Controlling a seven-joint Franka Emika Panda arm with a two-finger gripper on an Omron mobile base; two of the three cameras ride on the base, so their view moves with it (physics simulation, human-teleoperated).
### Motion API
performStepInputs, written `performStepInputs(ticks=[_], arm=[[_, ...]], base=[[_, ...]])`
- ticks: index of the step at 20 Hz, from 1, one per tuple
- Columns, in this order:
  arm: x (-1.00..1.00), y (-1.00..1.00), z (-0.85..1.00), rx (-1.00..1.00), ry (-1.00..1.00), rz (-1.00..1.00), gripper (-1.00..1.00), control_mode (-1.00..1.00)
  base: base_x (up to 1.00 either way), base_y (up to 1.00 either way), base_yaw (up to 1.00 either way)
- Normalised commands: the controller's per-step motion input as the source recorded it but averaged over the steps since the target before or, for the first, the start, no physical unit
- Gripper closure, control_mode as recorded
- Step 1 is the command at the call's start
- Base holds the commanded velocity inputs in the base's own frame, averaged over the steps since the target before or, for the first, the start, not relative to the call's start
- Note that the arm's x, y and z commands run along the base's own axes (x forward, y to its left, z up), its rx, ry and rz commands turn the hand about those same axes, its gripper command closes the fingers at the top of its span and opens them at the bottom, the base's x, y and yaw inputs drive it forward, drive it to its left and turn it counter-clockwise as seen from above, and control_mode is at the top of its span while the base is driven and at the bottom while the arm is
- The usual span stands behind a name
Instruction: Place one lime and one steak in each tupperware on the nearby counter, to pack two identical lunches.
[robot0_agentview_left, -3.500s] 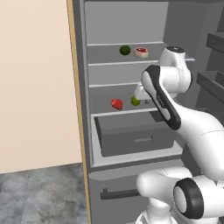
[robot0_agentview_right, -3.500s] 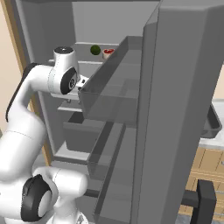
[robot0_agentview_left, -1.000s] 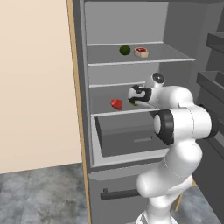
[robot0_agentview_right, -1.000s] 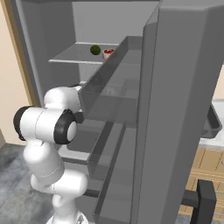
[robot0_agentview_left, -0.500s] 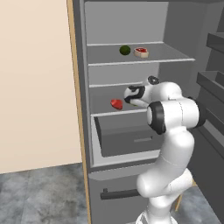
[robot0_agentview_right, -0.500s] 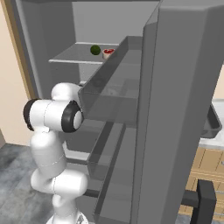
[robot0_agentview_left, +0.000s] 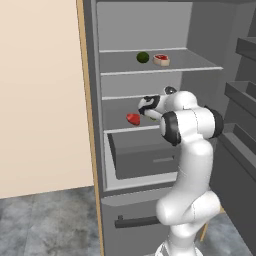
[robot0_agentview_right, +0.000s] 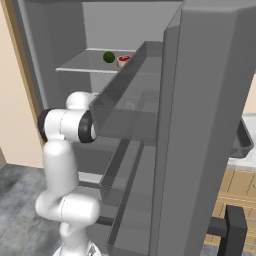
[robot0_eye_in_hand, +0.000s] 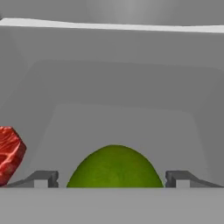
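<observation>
Jaws stand released: in your hand view the two dark fingertips (robot0_eye_in_hand: 41, 178) sit wide apart, one on each side of the yellow-green lime (robot0_eye_in_hand: 114, 167), with a gap between each tip and the fruit, so nothing is grasped. The gripper (robot0_eye_in_hand: 113, 179) is lined up straight on that lime, which lies close in front of it on the middle shelf (robot0_agentview_left: 117, 129) of the open fridge (robot0_agentview_left: 90, 100). To the left of the lime in the same view you have the bright red steak (robot0_eye_in_hand: 9, 154), apart from the fruit and outside the left fingertip.

From your left base view, the white arm (robot0_agentview_left: 192, 125) reaches from the lower right into the fridge at middle-shelf height, and the hand hides most of the lime. The red steak (robot0_agentview_left: 133, 119) lies on that shelf just to the left of the hand. One shelf up, on the top shelf (robot0_agentview_left: 165, 67), you can see the dark green lime (robot0_agentview_left: 143, 57) and, just beside it on the right, the pale-rimmed steak (robot0_agentview_left: 161, 60) with its red centre; the two are near each other but do not touch. Below the middle shelf a grey drawer (robot0_agentview_left: 145, 157) sits pushed in.

From your right base view the open fridge door (robot0_agentview_right: 210, 125) with its bins takes up the foreground; past it you see the dark green lime (robot0_agentview_right: 109, 57) and the pale-rimmed steak (robot0_agentview_right: 123, 61) side by side on the top shelf.
</observation>
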Motion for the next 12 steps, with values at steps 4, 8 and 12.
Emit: performStepInputs(ticks=[4, 8, 12], arm=[[0.03, 0.0, -0.01, 0.0, 0.0, 0.0, 1.0, -1.0], [-0.01, 0.0, 0.0, 0.0, 0.0, 0.0, 1.0, -1.0], [-0.77, 0.0, 0.66, 0.0, -0.17, 0.0, 1.0, -1.0]], base=[[0.0, 0.0, 0.0], [0.0, 0.0, 0.0], [0.0, 0.0, 0.0]])
